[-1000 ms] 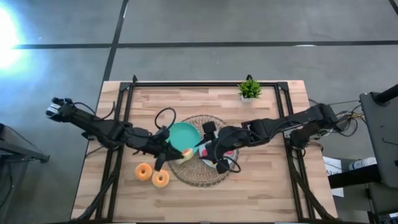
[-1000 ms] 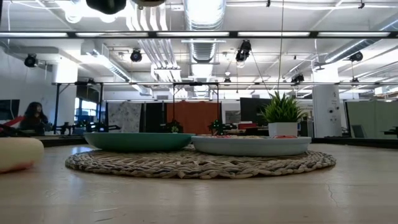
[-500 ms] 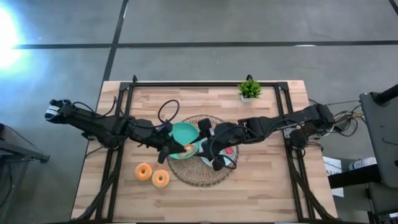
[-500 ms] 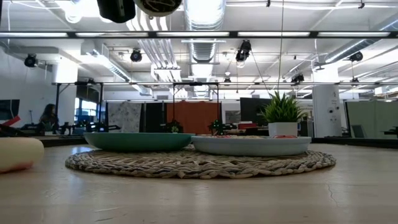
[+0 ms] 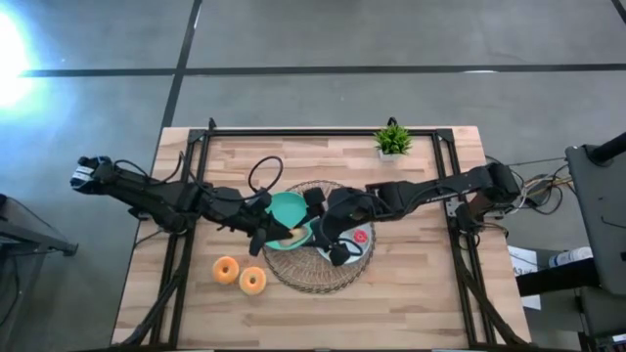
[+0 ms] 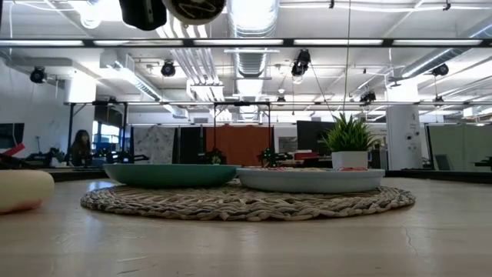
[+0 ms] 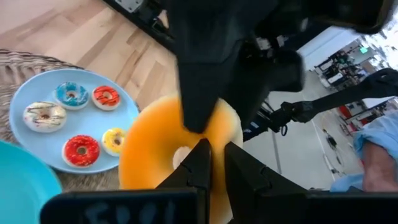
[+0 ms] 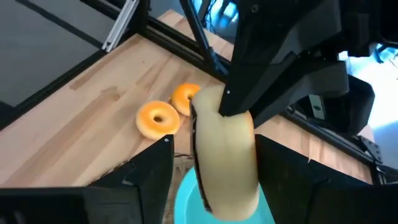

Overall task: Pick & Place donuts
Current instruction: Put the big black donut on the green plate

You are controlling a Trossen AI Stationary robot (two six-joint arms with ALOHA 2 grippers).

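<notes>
My left gripper [image 5: 277, 235] is shut on a large orange-tan donut [image 5: 290, 235] held above the green plate [image 5: 285, 209]. My right gripper [image 5: 307, 227] is open, with one finger on each side of that donut [image 8: 224, 149], which shows edge-on in the right wrist view; I cannot tell whether a finger touches it. Two more large orange donuts [image 5: 226, 270] [image 5: 252, 282] lie flat on the table near the mat's left edge. Several coin-sized donuts [image 7: 81, 149] lie on the light-blue plate [image 7: 93, 121]. My left gripper holds the donut by the band of its ring [image 7: 214, 134], between the hole and the outer edge, pinched between its two fingers. The donut stands on edge, lifted clear above the green plate. The other arm's gripper hides part of it.
Both plates sit on the round woven mat [image 5: 333, 276] at the table's middle. A small potted plant [image 5: 393, 140] stands at the far edge. A dark frame [image 5: 323, 131] runs round the table top. Bare wood lies to the near right.
My right gripper has moved only slightly toward the table's left, beside the held donut, and its fingers stand on either side of it. My left gripper has carried the donut from the mat's near left part a little toward the far edge, over the green plate.
</notes>
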